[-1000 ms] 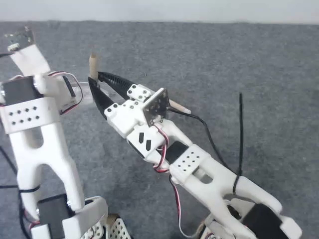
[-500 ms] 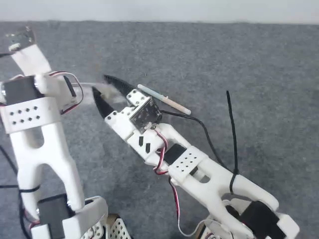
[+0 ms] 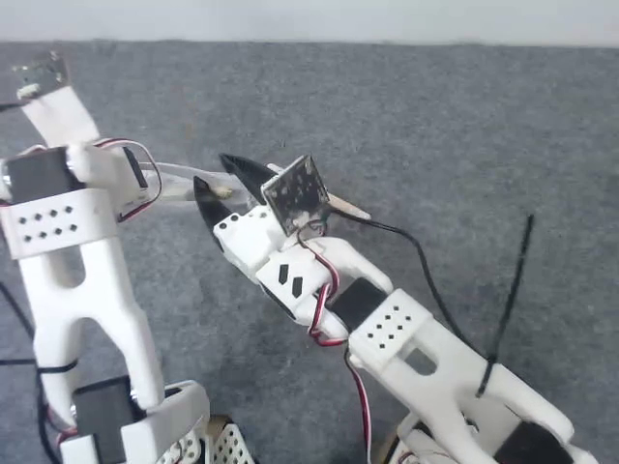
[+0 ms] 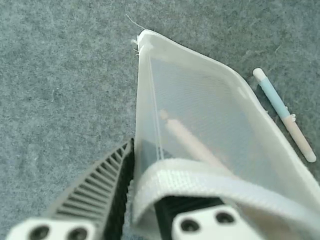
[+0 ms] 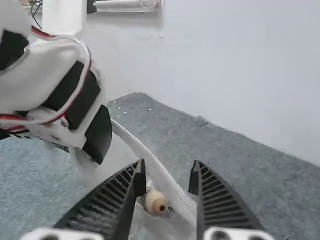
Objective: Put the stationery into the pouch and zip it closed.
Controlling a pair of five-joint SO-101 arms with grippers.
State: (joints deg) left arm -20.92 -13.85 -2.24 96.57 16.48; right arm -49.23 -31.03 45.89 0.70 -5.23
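Nearest, the left gripper (image 4: pixel 150 175) is clenched on the rim of the pouch (image 4: pixel 200 95), with one jaw outside the wall and one inside the mouth. A pencil (image 4: pixel 187 137) lies within the translucent pouch, its blunt end showing at the opening. The right gripper (image 5: pixel 168 167) stands released, jaws spread either side of that end. Farther off, a pen (image 4: pixel 282 114) lies on the grey carpet (image 4: pixel 60 75) just beside the pouch, apart from it.

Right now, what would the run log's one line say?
left gripper: shut on pouch | right gripper: open around pencil end | pen: on carpet beside pouch
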